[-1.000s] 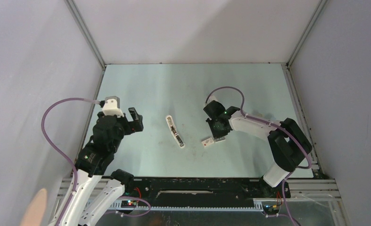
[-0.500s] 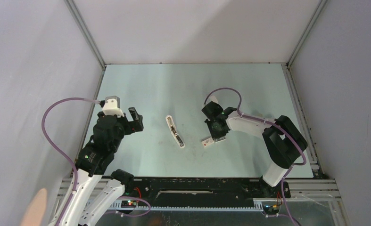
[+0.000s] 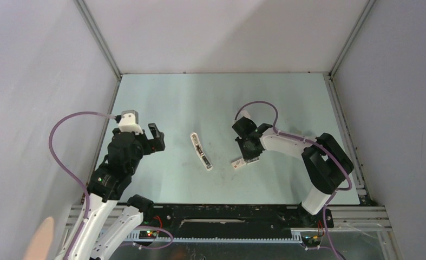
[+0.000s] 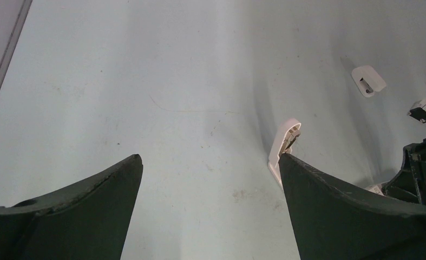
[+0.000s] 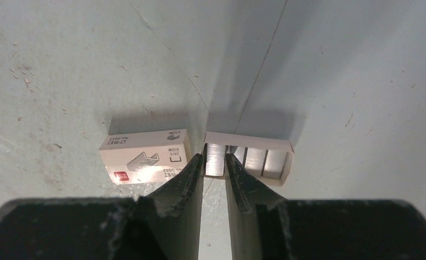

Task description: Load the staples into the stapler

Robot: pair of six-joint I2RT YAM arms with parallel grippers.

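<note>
The staples lie right of centre [image 3: 240, 162]. In the right wrist view the white printed box sleeve [image 5: 145, 161] lies on the left and the open tray [image 5: 270, 145] with grey metallic staple strips on the right. My right gripper [image 5: 214, 158] is down over the tray's left end, fingers pressed on either side of the leftmost staple strip [image 5: 215, 157]. It also shows in the top view [image 3: 248, 153]. The white stapler [image 3: 201, 151] stands open mid-table. My left gripper [image 3: 155, 136] is open and empty left of the stapler [image 4: 285, 141], whose near part its right finger hides.
The table is pale green with enclosure walls on the left, back and right. A small white piece [image 4: 368, 81] lies beyond the stapler in the left wrist view. The right arm's purple cable [image 3: 259, 105] loops above its wrist.
My right gripper has come down slightly over the staple tray, which has not moved. The left arm and the stapler have not moved.
</note>
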